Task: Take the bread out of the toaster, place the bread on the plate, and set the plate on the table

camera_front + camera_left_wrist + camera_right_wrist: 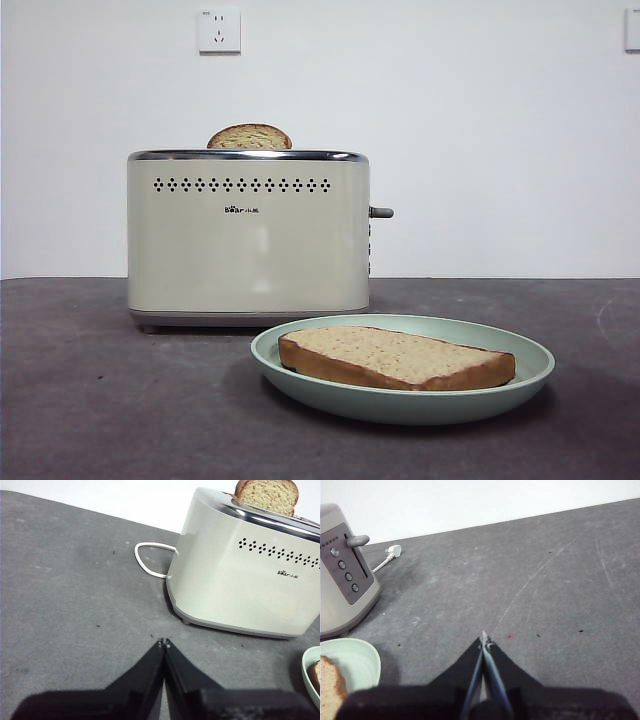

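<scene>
The bread (395, 358) lies flat on the mint-green plate (520, 380), which rests on the dark grey table (90, 400) in front of the cream toaster (248, 235). A second slice (249, 137) shows only its domed top in the toaster's slot. My left gripper (164, 642) is shut and empty above the table, to the left of the toaster (240, 570); the plate's edge (309, 661) and the bread (315, 675) show at its view's border. My right gripper (484, 639) is shut and empty over the table, right of the plate (355, 660) and the bread (330, 687).
A white power cord (145, 560) loops on the table behind the toaster, and its plug (392, 551) lies there too. The toaster's grey lever (357, 540) and button panel face my right gripper. A wall socket (219, 30) sits on the white wall.
</scene>
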